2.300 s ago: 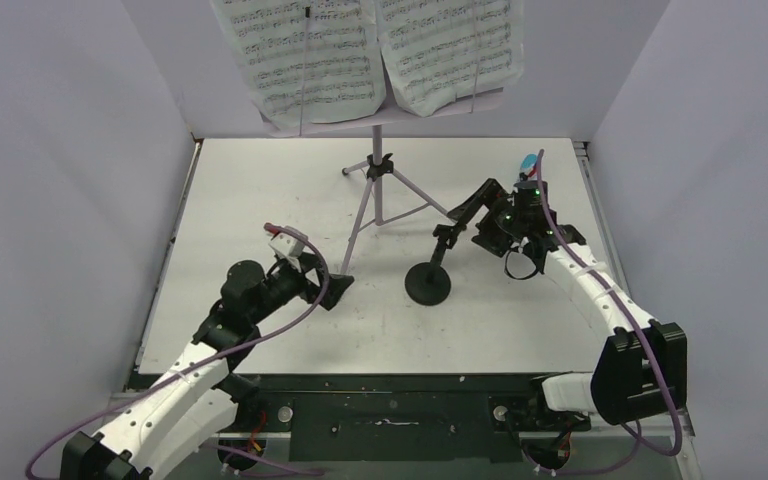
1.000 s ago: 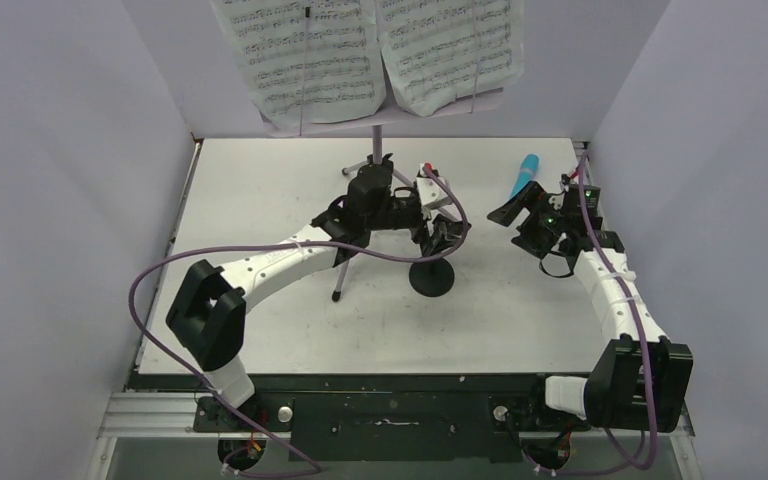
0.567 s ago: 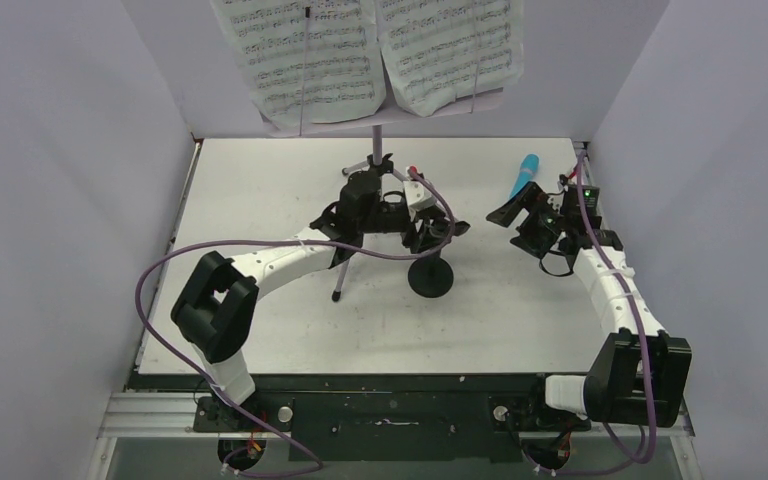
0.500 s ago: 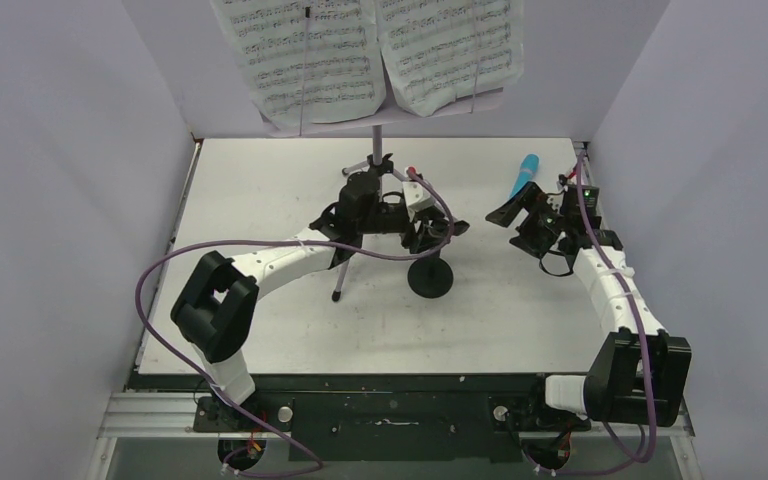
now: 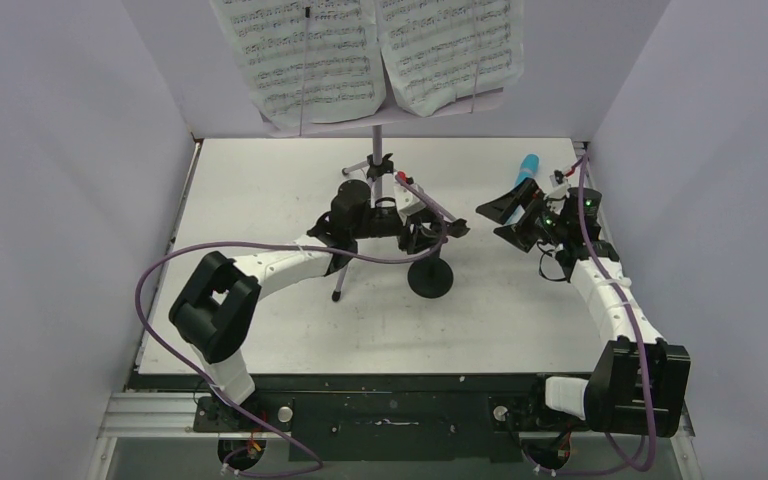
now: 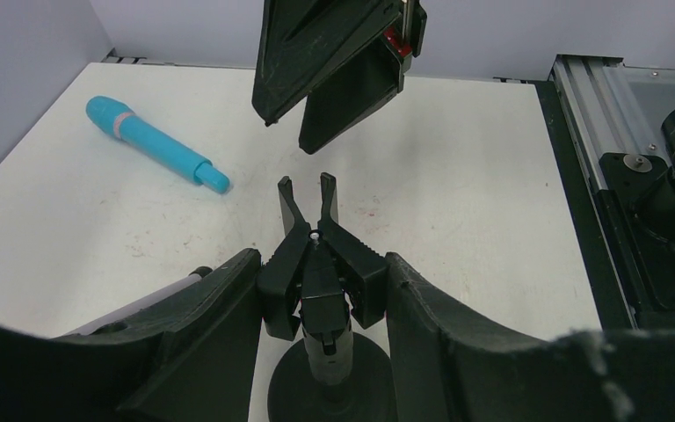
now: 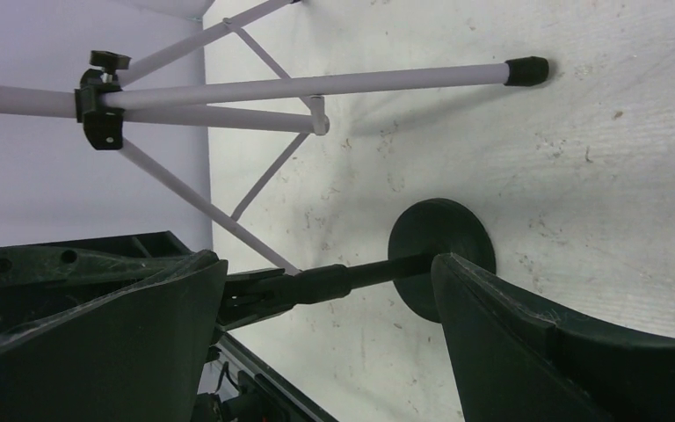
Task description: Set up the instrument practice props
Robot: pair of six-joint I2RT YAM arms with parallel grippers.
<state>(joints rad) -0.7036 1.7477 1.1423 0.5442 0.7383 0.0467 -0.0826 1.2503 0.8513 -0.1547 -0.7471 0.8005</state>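
Over the last couple of seconds the work on the mic stand (image 5: 430, 278) has been handed from one arm to the other. The left arm, which was reaching in from the near left, is now stretched out to the mic stand, in front of the music stand (image 5: 377, 140). The left gripper (image 6: 321, 257) is set on the clip (image 6: 320, 286) at the stand's top. In the left wrist view its fingers are seen pressed against both sides of the clip, so the clip is taken to be pinched (how hard cannot be told). The clip's two prongs point away from the wrist, toward the right arm.

The right gripper (image 5: 500, 218), earlier close to the clip, has been drawn back to the right. In the last half-second it has been turned a little toward the stand. Its fingers are spread wide and nothing is held between them.

The mic (image 5: 527, 170) has not been moved: it lies flat on the table at the far right, just beyond the right gripper and well apart from the stand. The pages (image 5: 310, 60) are already propped on the music stand's desk, so that part appears done.

The change is judged to be preparation. With the clip steadied by the left arm, the right arm is freed to reach back to the clip. The clip is not yet reached. The small round base could be tipped if the clip is pushed too hard.
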